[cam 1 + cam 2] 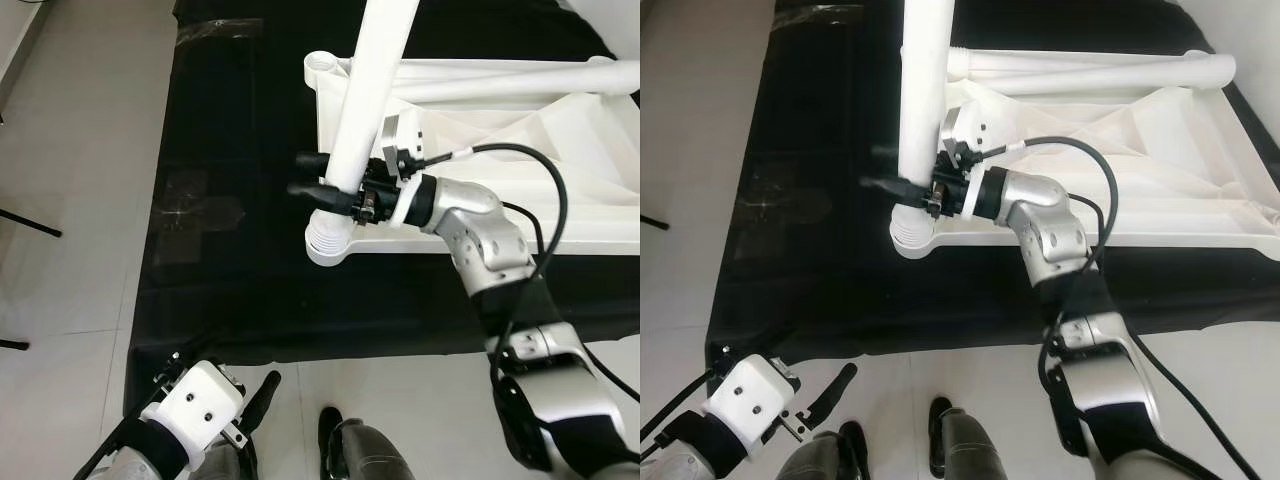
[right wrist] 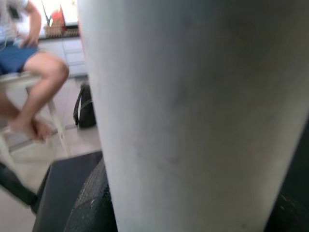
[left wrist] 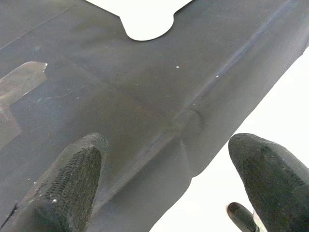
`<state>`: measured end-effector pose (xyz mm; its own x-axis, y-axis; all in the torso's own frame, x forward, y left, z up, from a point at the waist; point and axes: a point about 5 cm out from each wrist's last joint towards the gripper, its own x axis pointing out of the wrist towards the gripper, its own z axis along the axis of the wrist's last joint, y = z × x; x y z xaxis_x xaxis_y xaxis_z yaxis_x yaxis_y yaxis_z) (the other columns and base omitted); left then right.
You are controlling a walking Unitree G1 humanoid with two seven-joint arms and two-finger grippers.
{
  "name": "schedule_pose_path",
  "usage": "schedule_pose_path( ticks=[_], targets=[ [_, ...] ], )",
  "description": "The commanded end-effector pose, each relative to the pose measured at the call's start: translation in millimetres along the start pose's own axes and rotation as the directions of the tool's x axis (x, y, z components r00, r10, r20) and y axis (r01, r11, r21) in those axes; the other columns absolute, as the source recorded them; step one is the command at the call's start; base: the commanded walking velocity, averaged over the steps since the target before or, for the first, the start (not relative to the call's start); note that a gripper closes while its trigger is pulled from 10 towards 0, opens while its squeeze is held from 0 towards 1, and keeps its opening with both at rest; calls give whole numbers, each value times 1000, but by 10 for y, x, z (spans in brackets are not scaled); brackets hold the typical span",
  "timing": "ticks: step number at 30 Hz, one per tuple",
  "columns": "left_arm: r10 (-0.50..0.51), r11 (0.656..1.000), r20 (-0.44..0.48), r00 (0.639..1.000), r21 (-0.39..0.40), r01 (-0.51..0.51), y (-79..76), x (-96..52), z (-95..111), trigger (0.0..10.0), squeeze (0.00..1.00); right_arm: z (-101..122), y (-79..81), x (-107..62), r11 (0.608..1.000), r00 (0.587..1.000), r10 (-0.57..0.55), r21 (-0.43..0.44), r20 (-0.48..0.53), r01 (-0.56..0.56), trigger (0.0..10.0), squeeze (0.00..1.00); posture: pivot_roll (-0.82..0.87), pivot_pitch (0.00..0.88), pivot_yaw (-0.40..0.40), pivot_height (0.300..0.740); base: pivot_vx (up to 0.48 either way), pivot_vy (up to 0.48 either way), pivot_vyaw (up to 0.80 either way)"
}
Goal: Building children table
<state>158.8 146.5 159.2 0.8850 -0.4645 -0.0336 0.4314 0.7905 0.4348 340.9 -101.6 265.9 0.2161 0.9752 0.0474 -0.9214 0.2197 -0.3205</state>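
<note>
The right gripper [image 1: 320,185] has its two long black fingers [image 1: 312,190] pinching a round white plastic table leg [image 1: 365,95], one finger on each side of the tube, low on its length; just beneath the fingers the leg's ribbed end meets the round corner socket [image 1: 328,242] of the upturned white plastic children's tabletop [image 1: 500,140], which lies on a table covered with black cloth. Beyond the fingers, along the far edge of the tabletop, a second white leg [image 1: 1090,68] lies flat. In the right wrist view the held leg stands between the fingers, with a seated person's bare legs [image 2: 34,92] past it. The left gripper [image 3: 169,179] hangs low with its ribbed black fingers [image 3: 72,183] spread apart, the covered table's near edge and pale tiled floor [image 1: 70,250] ahead of their tips
</note>
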Motion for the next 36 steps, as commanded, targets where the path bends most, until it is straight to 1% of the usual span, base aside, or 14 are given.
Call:
schedule_pose_path(
  ticks=[1, 6, 18, 22, 23, 24, 25, 26, 27, 28, 29, 30, 31, 36],
  targets=[
    [-10, 1000, -15, 1000, -10, 10, -45, -26, -19, 10000, 0, -354, 223, 8, 989, 985, 118, 99, -124, -106, 10000, 0, -174, 346, -97, 740, 0, 0, 0],
    [-10, 1000, -16, 1000, -9, 10, -51, -28, -26, 10000, 0, -393, 350, 7, 982, 971, 181, 90, -158, -168, 10000, 0, -176, 338, -96, 740, 0, 0, 0],
    [-10, 1000, -16, 1000, -6, 10, -49, -22, -23, 10000, 0, -376, 371, 47, 983, 968, 176, 90, -180, -162, 10000, 0, -175, 340, -99, 740, 0, 0, 0],
    [-6, 1000, -18, 1000, -3, 6, -44, -30, -25, 10000, 0, -481, 368, 87, 993, 980, 21, 120, -200, 4, 10000, 0, -179, 343, -101, 740, 0, 0, 0],
    [-6, 1000, -20, 1000, -3, 6, -41, -35, -28, 10000, 0, -529, 392, 100, 985, 976, -66, 139, -208, 97, 10000, 0, -180, 346, -98, 740, 0, 0, 0],
    [-7, 1000, -23, 1000, -2, 7, -32, -43, -33, 10000, 0, -588, 444, 115, 949, 949, -231, 167, -215, 269, 10000, 0, -182, 347, -98, 740, 0, 0, 0],
    [-7, 1000, -23, 1000, -2, 7, -32, -43, -33, 10000, 0, -588, 444, 115, 949, 949, -231, 167, -215, 269, 10000, 0, -182, 347, -98, 740, 0, 0, 0],
    [-8, 1000, -24, 1000, -1, 8, -26, -47, -36, 10000, 0, -615, 462, 109, 904, 906, -356, 163, -227, 396, 10000, 0, -184, 349, -97, 740, 0, 0, 0],
    [-8, 1000, -25, 1000, 0, 8, -19, -52, -40, 10000, 0, -642, 482, 70, 818, 818, -519, 135, -248, 559, 10000, 0, -189, 350, -94, 740, 0, 0, 0],
    [-8, 1000, -25, 1000, 0, 8, -19, -52, -40, 10000, 0, -642, 482, 70, 818, 818, -519, 135, -248, 559, 10000, 0, -189, 350, -94, 740, 0, 0, 0],
    [-9, 1000, -26, 1000, 1, 9, -14, -54, -42, 10000, 0, -657, 566, -1, 723, 726, -634, 129, -265, 679, 10000, 0, -189, 350, -94, 740, 0, 0, 0],
    [-9, 1000, -27, 1000, 2, 9, -12, -55, -44, 10000, 0, -659, 626, -58, 660, 664, -693, 124, -279, 741, 10000, 0, -189, 350, -94, 740, 0, 0, 0],
    [-9, 1000, -27, 1000, 2, 9, -11, -55, -44, 10000, 0, -656, 664, -91, 629, 635, -718, 124, -286, 768, 10000, 0, -189, 350, -94, 740, 0, 0, 0],
    [11, 1000, -39, 999, 15, -10, 63, -50, -77, 10000, 0, -533, 927, 70, 678, 677, -698, 90, -233, 729, 10000, 0, -186, 335, -67, 740, 0, 0, 0]
  ],
)
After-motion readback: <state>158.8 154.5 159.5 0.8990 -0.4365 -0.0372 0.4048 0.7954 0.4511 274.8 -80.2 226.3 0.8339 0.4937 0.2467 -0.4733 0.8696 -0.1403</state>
